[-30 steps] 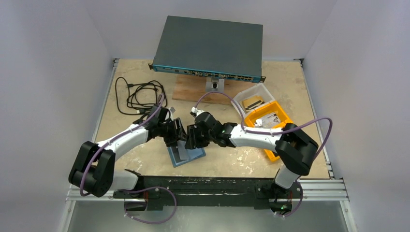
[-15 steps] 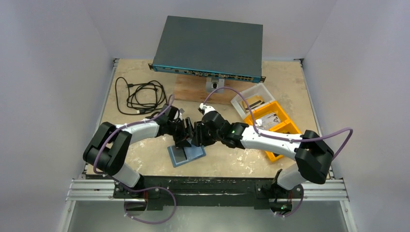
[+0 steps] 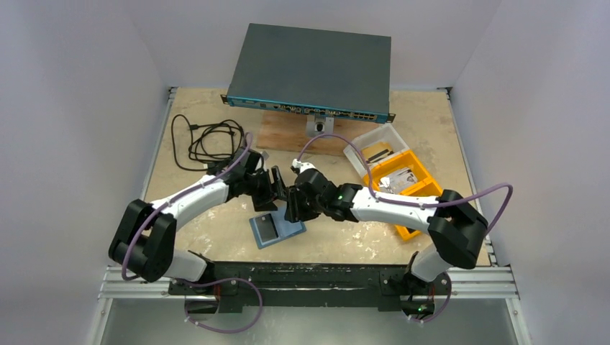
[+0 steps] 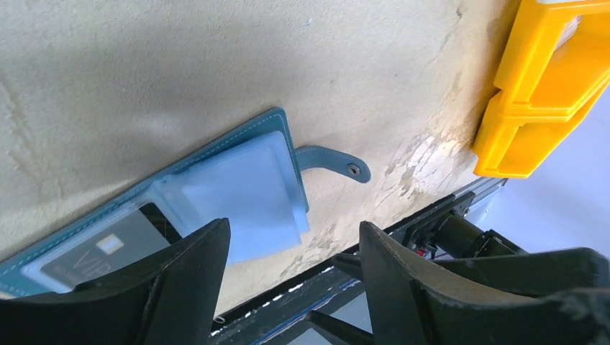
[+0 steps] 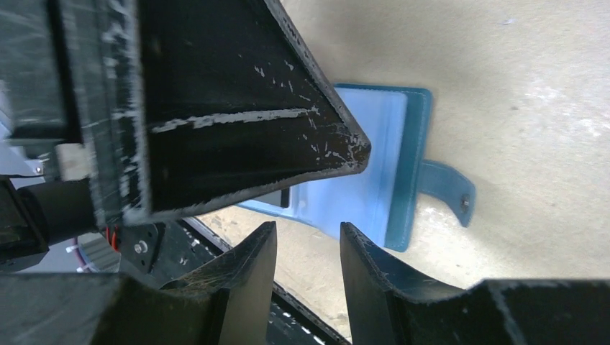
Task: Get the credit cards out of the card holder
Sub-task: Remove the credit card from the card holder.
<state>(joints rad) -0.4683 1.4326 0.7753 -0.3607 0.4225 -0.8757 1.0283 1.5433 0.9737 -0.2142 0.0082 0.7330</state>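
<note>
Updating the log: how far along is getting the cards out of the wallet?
Done: the wallet lies open. In hand: nothing; the left gripper and right gripper both hover over it, open and empty. To do: a dark card is tucked inside it, not yet pulled out.

The card holder [image 4: 277, 126] looks like matt teal leather with stitched edges. Its inner pockets [image 4: 237, 194] are smooth, cloudy plastic over a glossy dark card [image 4: 101, 251]. The tabletop [image 4: 180, 65] is pale, rough and scuffed. At the right edge, the bin [image 4: 547, 86] is shiny yellow plastic. The left end effector [image 4: 291, 251] is matt black plastic.
</note>
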